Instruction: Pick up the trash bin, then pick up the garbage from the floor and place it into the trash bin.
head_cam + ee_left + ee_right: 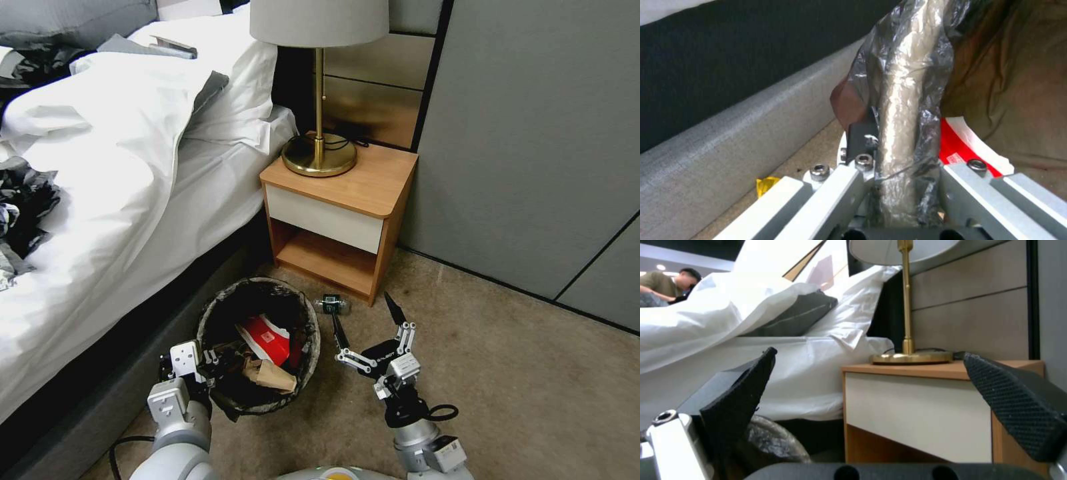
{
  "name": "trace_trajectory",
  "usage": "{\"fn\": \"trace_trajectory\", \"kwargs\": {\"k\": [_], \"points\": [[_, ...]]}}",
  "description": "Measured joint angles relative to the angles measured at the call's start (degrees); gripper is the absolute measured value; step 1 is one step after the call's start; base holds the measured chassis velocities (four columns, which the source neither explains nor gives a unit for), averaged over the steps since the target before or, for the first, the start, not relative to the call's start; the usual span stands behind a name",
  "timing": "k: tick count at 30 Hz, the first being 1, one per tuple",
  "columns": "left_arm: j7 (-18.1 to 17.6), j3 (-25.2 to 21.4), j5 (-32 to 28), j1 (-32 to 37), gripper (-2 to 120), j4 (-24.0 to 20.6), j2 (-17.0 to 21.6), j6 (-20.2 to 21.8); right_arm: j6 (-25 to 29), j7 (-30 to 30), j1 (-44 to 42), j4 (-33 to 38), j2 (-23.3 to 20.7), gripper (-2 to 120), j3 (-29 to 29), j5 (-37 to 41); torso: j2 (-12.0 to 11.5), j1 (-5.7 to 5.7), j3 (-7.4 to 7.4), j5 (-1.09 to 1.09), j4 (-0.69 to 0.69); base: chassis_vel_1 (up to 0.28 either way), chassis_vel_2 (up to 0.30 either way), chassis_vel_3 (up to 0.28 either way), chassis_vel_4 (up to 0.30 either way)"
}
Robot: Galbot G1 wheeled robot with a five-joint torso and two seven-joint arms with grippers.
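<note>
Brown carpet (507, 373) covers the lower half of the head view, worn and mottled, running up to a grey panelled wall (533, 133) on the right.

Nearest, at the lower left, the left hand (212, 368) is clamped on the rim of the trash bin (220, 313); in the left wrist view its fingers (862, 133) pinch the crinkled liner over the rim (902, 100). The bin stands on the carpet just beside the dark bed base, left of centre low in the frame. Inside it lie a red-and-white wrapper (267, 339) and a brown paper scrap (270, 375). A yellow scrap (765, 184) lies on the carpet by the bed base, at the lower left of the left wrist view.

At lower centre the right hand (367, 320) hovers well above the carpet with its black fingers spread wide apart, holding nothing. Beyond its fingertips a small bottle (333, 305) lies on the floor, near the front corner of the nightstand (347, 200).

That wooden nightstand, white-drawered with an open shelf below, sits at centre and carries a brass lamp (319, 150) with a pale shade. The bed (100, 167), heaped with white bedding, fills the left side; crumpled black and silver plastic (23, 207) rests on it at the left edge.
</note>
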Motion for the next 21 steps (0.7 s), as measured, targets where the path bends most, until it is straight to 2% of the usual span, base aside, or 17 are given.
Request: {"fn": "trace_trajectory", "kwargs": {"k": [2,8,12,21], "points": [[0.00,-0.02,0.02,0.18,0,-0.17,0.02,-0.02,-0.09,0.11,0.98,-0.19,-0.12,100,-0.10,-1.02,0.00,0.00,0.00,0.06,-0.02,0.000,0.000,0.000,0.000],[-0.02,-0.17,0.12,0.80,0,-0.82,0.00,-0.05,-2.80,-1.21,5.94,-2.25,-3.00,100,0.24,-2.35,0.00,0.00,0.00,0.00,0.00,0.000,0.000,0.000,0.000],[-0.30,-0.83,0.18,1.27,0,-1.39,-0.07,-0.07,-9.21,-5.72,13.07,-7.30,-6.87,100,0.00,-3.00,0.00,0.00,0.00,-0.04,0.00,0.000,0.000,0.000,0.000],[-0.88,-2.07,0.01,1.52,0,-1.86,-0.77,-0.07,-15.96,-11.55,24.22,-16.13,-12.29,100,-3.18,-2.79,0.00,0.00,0.01,-0.04,0.00,0.000,0.000,0.000,0.000]]}}
